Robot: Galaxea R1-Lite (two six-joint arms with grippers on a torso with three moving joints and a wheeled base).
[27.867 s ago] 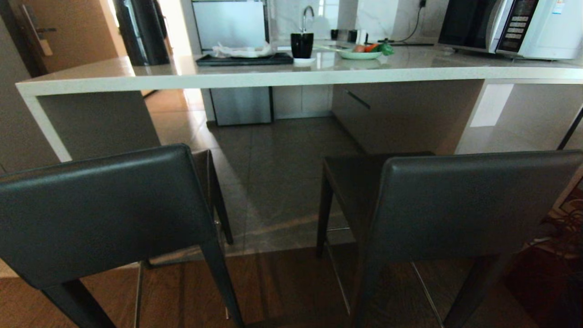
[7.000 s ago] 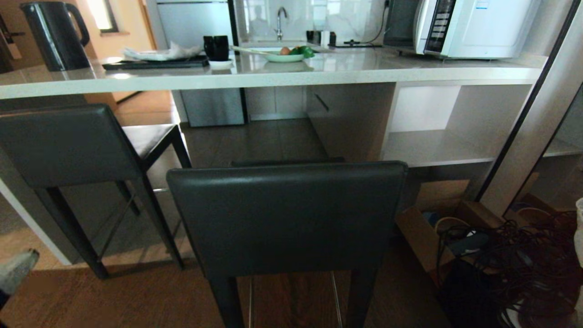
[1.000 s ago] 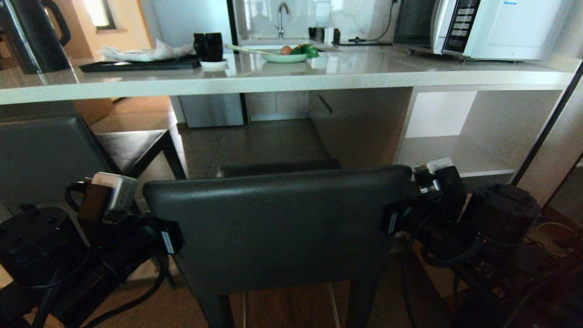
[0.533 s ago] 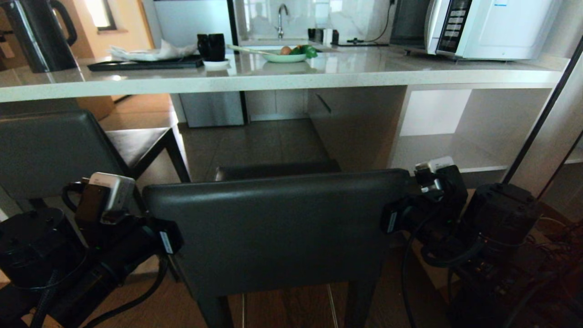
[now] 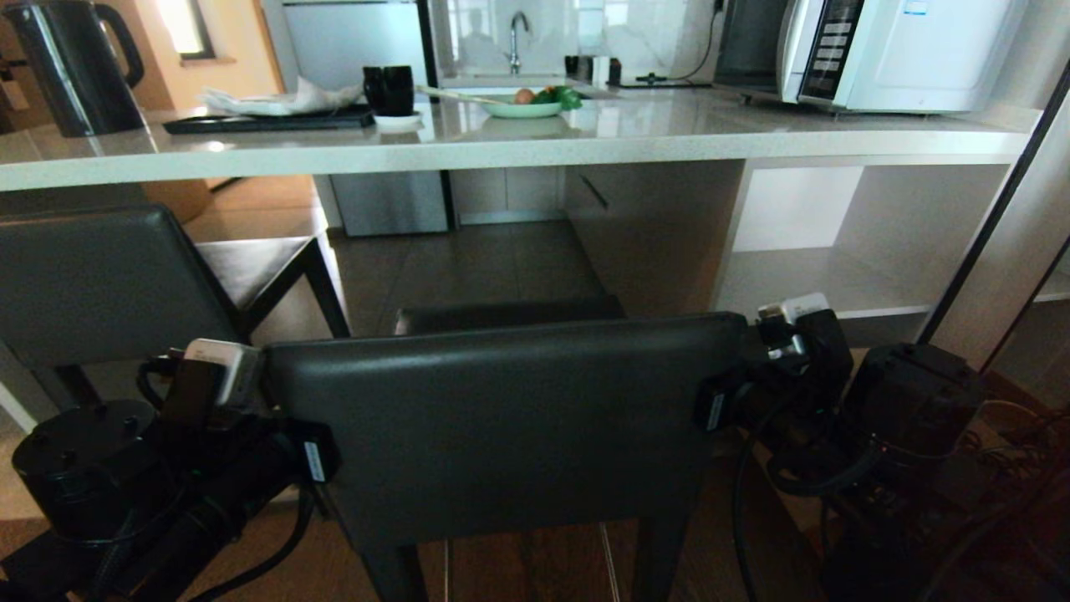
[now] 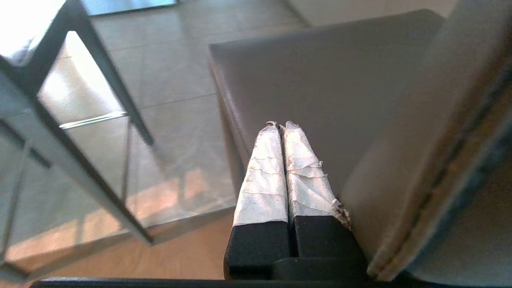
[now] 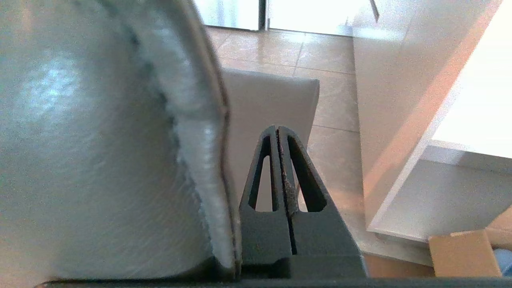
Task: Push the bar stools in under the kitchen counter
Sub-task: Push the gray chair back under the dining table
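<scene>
- The kitchen counter (image 5: 535,138) spans the far side of the head view, carrying a microwave (image 5: 878,50), a kettle (image 5: 75,67) and a green plate (image 5: 522,107)
- The near bar stool (image 5: 501,426) stands short of the counter, its seat front not yet under the slab; the second bar stool (image 5: 109,284) stands to its left, closer in
- The left gripper (image 6: 280,126) is clenched, empty, against the near backrest's left edge; the right gripper (image 7: 277,130) is likewise clenched, empty, at the right edge

Daylight is glaring off the left stool's seat, wood flooring (image 5: 535,568) is running along the bottom, and a microwave (image 5: 869,50) is sitting upper right.
</scene>
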